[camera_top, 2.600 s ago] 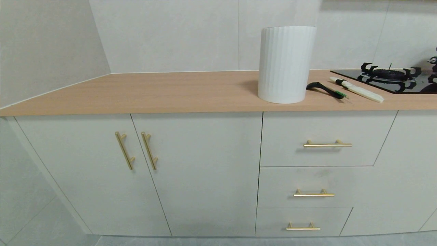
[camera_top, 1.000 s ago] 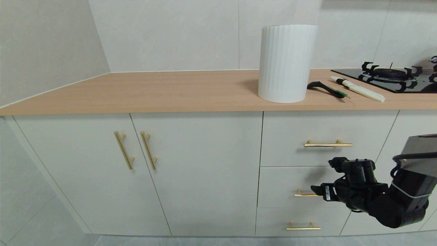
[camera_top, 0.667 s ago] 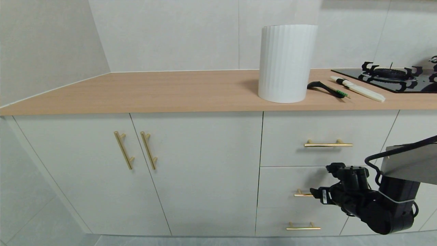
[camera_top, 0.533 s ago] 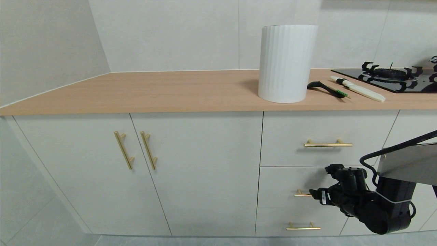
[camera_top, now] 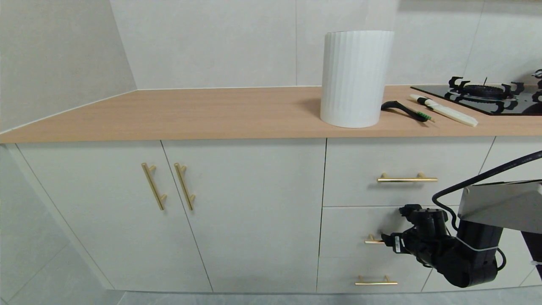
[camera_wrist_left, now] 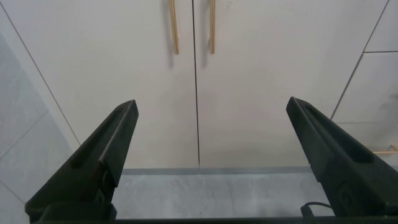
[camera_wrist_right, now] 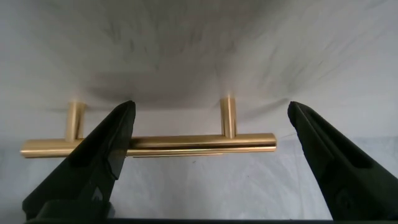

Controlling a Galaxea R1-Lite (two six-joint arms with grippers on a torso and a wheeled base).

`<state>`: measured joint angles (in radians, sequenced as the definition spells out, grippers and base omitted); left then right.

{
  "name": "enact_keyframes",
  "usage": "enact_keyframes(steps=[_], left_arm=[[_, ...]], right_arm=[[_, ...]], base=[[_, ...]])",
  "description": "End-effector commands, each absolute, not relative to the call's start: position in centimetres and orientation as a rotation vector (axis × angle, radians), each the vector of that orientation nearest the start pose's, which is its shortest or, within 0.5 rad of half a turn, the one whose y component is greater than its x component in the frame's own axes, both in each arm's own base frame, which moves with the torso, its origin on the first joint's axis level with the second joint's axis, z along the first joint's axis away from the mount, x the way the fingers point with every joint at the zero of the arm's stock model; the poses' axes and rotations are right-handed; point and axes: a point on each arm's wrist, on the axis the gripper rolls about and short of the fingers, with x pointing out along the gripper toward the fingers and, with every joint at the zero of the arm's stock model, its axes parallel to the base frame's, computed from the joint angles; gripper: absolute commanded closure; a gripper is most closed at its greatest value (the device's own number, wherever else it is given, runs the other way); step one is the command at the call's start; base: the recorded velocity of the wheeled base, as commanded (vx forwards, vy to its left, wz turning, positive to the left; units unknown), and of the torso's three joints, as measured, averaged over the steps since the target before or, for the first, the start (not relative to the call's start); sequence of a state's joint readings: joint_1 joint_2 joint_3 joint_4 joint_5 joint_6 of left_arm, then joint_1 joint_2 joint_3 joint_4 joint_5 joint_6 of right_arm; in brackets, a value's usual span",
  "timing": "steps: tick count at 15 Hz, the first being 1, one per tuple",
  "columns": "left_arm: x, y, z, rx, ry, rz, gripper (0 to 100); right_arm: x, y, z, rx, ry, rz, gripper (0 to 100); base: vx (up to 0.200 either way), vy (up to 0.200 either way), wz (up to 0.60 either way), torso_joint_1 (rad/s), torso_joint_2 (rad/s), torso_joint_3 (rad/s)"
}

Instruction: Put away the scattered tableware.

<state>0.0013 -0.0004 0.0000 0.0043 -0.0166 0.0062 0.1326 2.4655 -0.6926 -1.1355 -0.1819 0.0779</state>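
On the wooden countertop (camera_top: 190, 112) lie a black-handled utensil (camera_top: 404, 110) and a white knife (camera_top: 444, 111), just right of a tall white ribbed container (camera_top: 355, 78). My right gripper (camera_top: 396, 224) hangs open in front of the drawer stack, its fingers right by the middle drawer's gold handle (camera_top: 374, 242). In the right wrist view that handle (camera_wrist_right: 149, 144) lies crosswise just beyond the open right gripper (camera_wrist_right: 210, 109), and nothing is between the fingers. My left gripper (camera_wrist_left: 211, 106) is open and empty, low down, facing the double cabinet doors (camera_wrist_left: 196, 81).
A black gas hob (camera_top: 482, 95) sits at the counter's right end. The top drawer handle (camera_top: 406, 179) and bottom drawer handle (camera_top: 376, 282) flank the middle one. Two vertical door handles (camera_top: 169, 186) mark the left cabinet. Grey floor lies below.
My right arm has come into the head view and crept left, bringing its open gripper up to the middle drawer handle. The items on the counter have not moved.
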Motion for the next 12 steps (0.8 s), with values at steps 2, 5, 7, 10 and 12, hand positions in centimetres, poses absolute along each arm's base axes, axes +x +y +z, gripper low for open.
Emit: enact_keyframes(steps=[2,5,7,10,12], left_arm=[[-2.3,0.0,7.5,0.006,0.005,-0.015,0],[-2.3,0.0,7.5,0.006,0.005,-0.015,0],[-2.3,0.0,7.5,0.006,0.005,-0.015,0],[-2.3,0.0,7.5,0.006,0.005,-0.015,0],[-2.3,0.0,7.5,0.006,0.005,-0.015,0]], right_arm=[[35.0,4.2,-6.5,-0.031,0.652,-0.073,0],[34.9,4.2,-6.6,-0.035,0.666,-0.072,0],[34.6,4.2,-6.6,-0.039,0.692,-0.073,0],[33.8,4.1,-6.6,-0.069,0.724,-0.064,0],[32.0,4.0,-5.1,-0.094,0.747,-0.045,0]], base=[[0.000,0.000,0.00,0.000,0.00,0.000],[0.000,0.000,0.00,0.000,0.00,0.000],[0.000,0.000,0.00,0.000,0.00,0.000],[0.000,0.000,0.00,0.000,0.00,0.000],[0.000,0.000,0.00,0.000,0.00,0.000]])
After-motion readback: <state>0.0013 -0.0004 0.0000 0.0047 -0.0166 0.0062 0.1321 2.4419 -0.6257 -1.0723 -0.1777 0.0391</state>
